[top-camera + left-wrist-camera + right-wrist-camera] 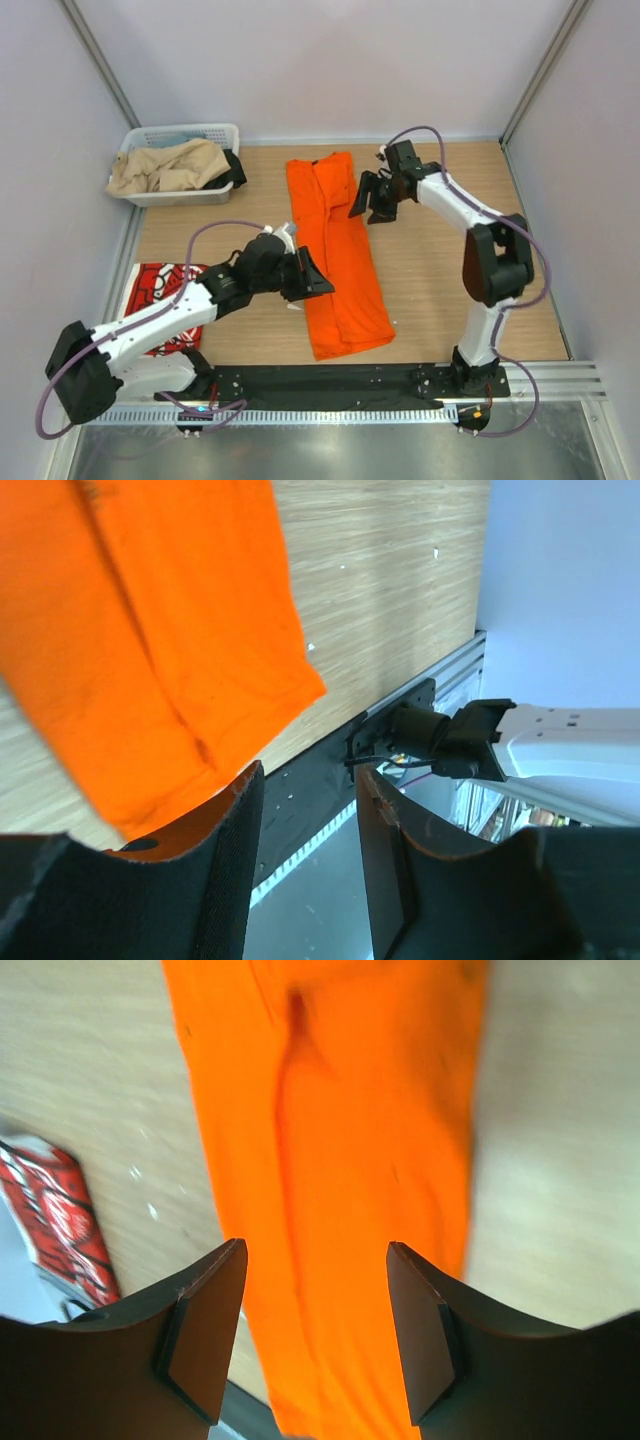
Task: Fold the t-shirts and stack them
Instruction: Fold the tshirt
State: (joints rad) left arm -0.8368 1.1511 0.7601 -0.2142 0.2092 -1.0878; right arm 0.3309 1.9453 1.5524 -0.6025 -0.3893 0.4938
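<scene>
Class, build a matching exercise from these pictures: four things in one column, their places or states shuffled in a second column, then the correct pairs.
1. orange t-shirt
2. red t-shirt
3. basket
4. right gripper

A. far left corner, holding tan cloth
B. open, over a shirt
C. long strip, middle of the table
D. folded, near left edge

Pairs: 1-C, 2-D, 3-A, 4-B

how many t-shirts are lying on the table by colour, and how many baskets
orange t-shirt: 1
red t-shirt: 1
white basket: 1
total: 3
</scene>
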